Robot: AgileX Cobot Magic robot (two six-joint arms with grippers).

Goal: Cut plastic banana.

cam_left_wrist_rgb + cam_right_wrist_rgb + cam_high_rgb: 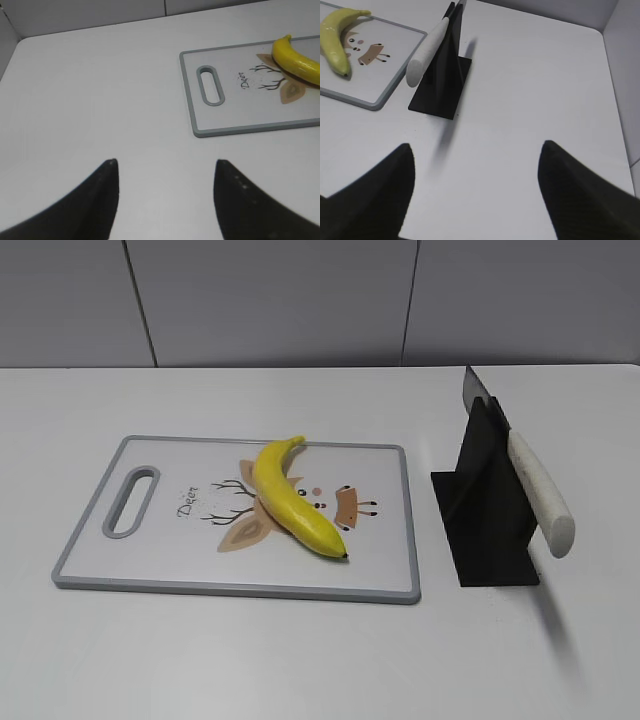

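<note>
The plastic banana (291, 499) is whole, curved and bright yellow. It lies diagonally on a white cutting board with a grey rim (150, 582). It also shows in the left wrist view (296, 61) and the right wrist view (334, 39). A knife with a white handle (538, 490) rests slanted in a black stand (485, 515) right of the board; the right wrist view shows the handle (426, 52) too. My left gripper (165, 165) is open and empty over bare table, left of the board. My right gripper (476, 150) is open and empty, nearer than the knife stand. Neither gripper shows in the exterior view.
The white table (300, 660) meets a grey panelled wall (300, 300) at the back. The board's handle slot (210, 85) faces my left gripper. A side wall (625, 75) rises at the table's right edge.
</note>
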